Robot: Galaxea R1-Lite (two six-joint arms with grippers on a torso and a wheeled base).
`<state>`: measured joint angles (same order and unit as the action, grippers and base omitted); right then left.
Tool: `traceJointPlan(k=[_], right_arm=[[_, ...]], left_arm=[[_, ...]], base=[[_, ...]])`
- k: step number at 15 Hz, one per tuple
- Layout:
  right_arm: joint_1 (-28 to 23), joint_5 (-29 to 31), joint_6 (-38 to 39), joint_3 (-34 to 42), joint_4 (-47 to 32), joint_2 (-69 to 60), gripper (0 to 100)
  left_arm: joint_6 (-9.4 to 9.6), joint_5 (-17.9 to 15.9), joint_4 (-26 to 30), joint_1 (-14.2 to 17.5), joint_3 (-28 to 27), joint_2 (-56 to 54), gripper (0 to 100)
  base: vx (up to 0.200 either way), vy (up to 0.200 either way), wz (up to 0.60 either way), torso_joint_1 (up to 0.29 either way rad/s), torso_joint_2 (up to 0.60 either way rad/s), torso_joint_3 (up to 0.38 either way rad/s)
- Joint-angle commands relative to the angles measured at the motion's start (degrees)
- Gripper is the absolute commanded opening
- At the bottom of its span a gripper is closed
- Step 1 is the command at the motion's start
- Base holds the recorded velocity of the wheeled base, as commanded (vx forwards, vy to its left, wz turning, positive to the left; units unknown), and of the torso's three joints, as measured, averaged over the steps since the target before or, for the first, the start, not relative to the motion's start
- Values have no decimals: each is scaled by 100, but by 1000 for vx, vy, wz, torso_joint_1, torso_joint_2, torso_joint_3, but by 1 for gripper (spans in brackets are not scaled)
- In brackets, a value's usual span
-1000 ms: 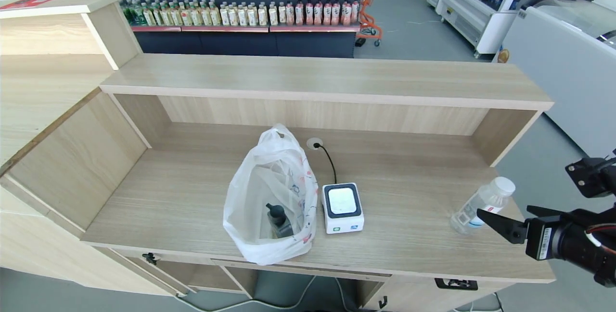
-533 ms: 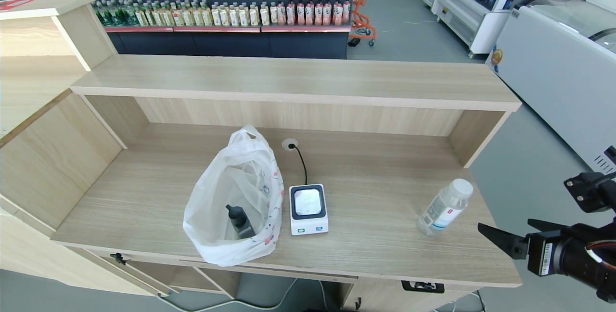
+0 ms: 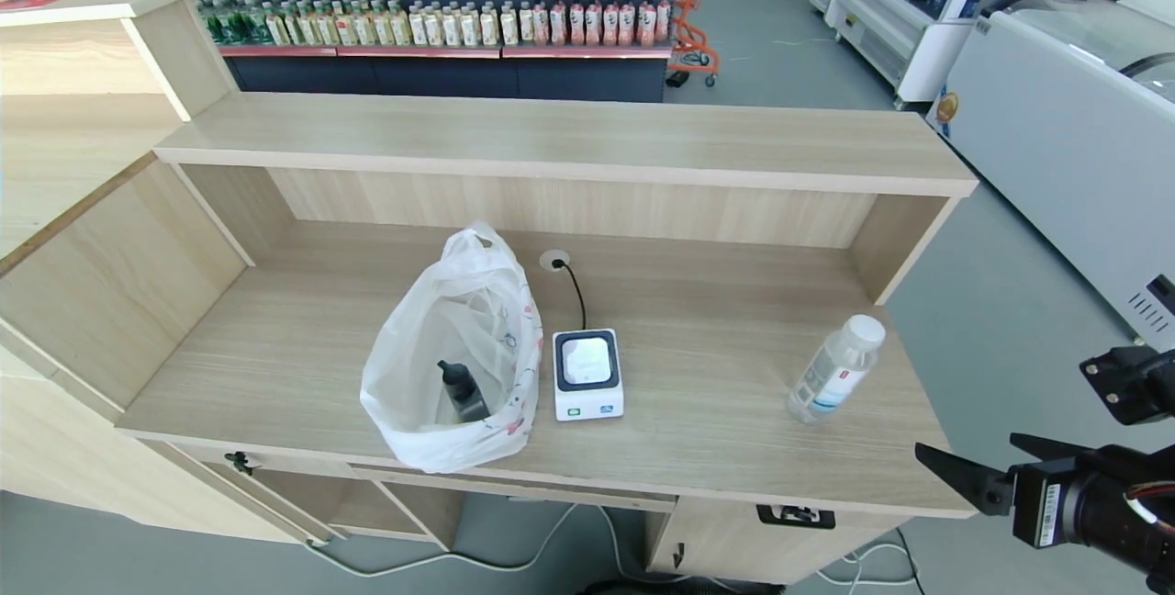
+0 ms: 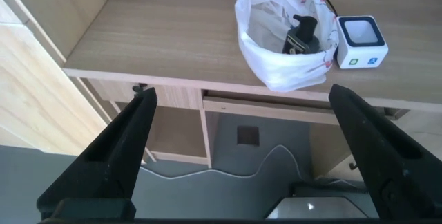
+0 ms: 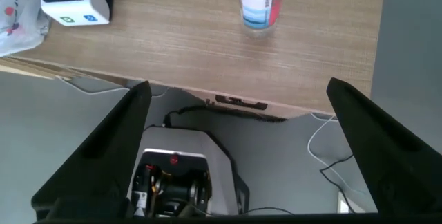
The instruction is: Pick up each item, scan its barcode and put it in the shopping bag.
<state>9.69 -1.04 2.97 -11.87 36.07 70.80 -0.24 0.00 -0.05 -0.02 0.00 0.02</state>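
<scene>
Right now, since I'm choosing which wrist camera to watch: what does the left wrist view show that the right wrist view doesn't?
Left wrist view adds: the dark bottle standing inside the open shopping bag. Right wrist view adds: the clear bottle on the counter, apart from everything else. Shared: the white scanner, the counter's front edge, and at least an edge of the bag.

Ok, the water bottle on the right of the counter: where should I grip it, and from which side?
Grip the water bottle around its labelled middle, coming in level from the front-right edge of the counter, where the open right gripper hangs. It stands upright with bare counter around it, so a side grasp across the round body should hold best.
</scene>
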Motion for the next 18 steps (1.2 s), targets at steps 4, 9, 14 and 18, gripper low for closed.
traceJointPlan(k=[4, 9, 14, 18], right_arm=[[6, 7, 1, 36, 5, -31, 100], [-20, 51, 1, 45, 5, 30, 100], [-11, 25, -43, -17, 5, 259, 100], [191, 16, -51, -570, 49, 1173, 100]], left_arm=[[7, 0, -4, 2, -9, -2, 100], [7, 0, -4, 2, 0, -2, 100], [-2, 0, -4, 2, 0, 6, 100], [-2, 0, -4, 2, 0, 6, 100]], base=[[0, -100, 0, -1, 0, 4], [0, -200, 0, 10, 6, 1], [0, -40, 0, 0, 0, 0], [0, 0, 0, 0, 0, 0]])
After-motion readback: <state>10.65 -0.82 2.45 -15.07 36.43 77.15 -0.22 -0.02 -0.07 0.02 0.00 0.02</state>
